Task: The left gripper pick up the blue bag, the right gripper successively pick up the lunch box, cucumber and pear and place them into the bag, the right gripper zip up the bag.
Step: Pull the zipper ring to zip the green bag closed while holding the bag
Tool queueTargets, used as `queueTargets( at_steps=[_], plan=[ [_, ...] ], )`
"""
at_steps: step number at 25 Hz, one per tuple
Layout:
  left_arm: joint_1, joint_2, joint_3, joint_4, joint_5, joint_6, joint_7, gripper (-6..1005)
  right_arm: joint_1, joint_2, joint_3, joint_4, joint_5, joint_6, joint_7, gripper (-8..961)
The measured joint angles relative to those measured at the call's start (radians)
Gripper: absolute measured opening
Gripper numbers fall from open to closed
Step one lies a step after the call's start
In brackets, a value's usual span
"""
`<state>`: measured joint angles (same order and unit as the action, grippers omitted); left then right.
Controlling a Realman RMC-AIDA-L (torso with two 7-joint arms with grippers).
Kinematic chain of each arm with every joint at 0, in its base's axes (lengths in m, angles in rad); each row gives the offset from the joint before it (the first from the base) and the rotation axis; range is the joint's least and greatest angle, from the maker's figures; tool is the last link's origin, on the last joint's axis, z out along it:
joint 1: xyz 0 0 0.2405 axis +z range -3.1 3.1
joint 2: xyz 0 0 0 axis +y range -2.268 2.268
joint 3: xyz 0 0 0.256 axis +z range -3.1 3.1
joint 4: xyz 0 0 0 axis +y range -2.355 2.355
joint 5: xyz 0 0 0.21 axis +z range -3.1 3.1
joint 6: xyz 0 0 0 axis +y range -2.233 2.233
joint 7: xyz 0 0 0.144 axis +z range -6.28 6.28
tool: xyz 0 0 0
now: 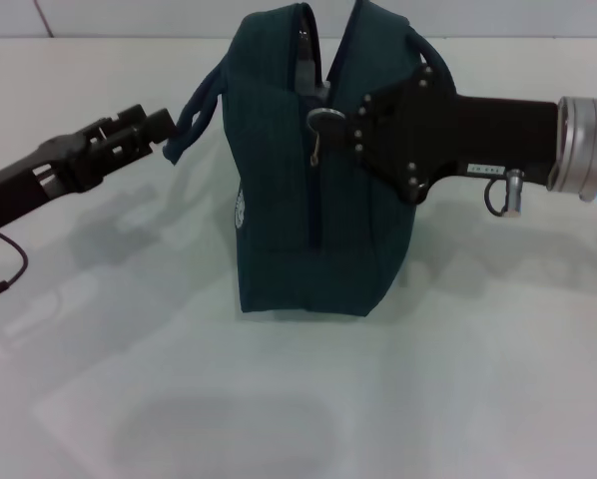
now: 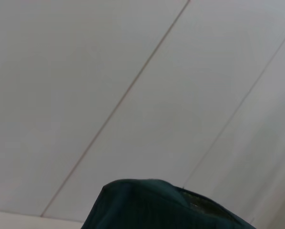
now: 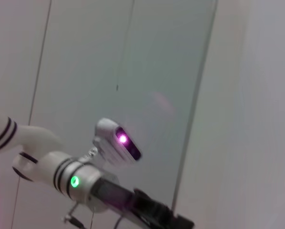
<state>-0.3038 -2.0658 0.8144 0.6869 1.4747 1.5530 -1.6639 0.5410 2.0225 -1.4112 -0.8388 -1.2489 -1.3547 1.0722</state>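
Note:
The blue bag (image 1: 279, 190) stands upright on the white table (image 1: 458, 379), its zip line facing me. Grey lining shows in a gap at its top. My left gripper (image 1: 165, 126) is at the bag's left and shut on a handle loop (image 1: 191, 112), which is pulled out sideways. My right gripper (image 1: 340, 117) reaches in from the right and is shut on the ring zip pull (image 1: 319, 121), partway along the zip. A corner of the bag also shows in the left wrist view (image 2: 152, 205). The lunch box, cucumber and pear are out of view.
A thin black cable (image 1: 9, 269) hangs under my left arm over the table. The right wrist view shows only a pale wall and my left arm (image 3: 85, 183) with a green light.

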Motion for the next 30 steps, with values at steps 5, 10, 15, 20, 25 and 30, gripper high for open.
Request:
queueTargets(
  at_steps=[5,10,15,20,25,30],
  plan=[
    [0.008,0.0,0.003,-0.001,0.042,0.013,-0.004,769,0.018,0.002,-0.005,0.07,0.041,-0.006,-0.015,4],
    [0.025,0.002,0.004,0.002,0.051,0.067,-0.01,769,0.025,0.003,-0.018,0.035,0.061,-0.008,-0.02,5],
    [0.037,0.002,0.004,0.005,0.051,0.079,-0.011,768,0.021,-0.006,0.036,-0.031,0.071,0.007,-0.011,5],
    [0.032,0.003,0.01,0.002,0.052,0.084,-0.011,767,0.047,-0.007,0.021,-0.032,0.048,0.019,-0.004,5],
    [0.028,0.002,0.01,-0.001,0.053,0.084,-0.023,767,0.065,-0.009,0.019,-0.019,0.038,0.081,-0.004,4],
    [0.025,-0.005,0.009,-0.001,0.053,0.085,-0.041,766,0.082,-0.001,-0.013,0.056,0.038,0.087,-0.023,4]
  ],
)
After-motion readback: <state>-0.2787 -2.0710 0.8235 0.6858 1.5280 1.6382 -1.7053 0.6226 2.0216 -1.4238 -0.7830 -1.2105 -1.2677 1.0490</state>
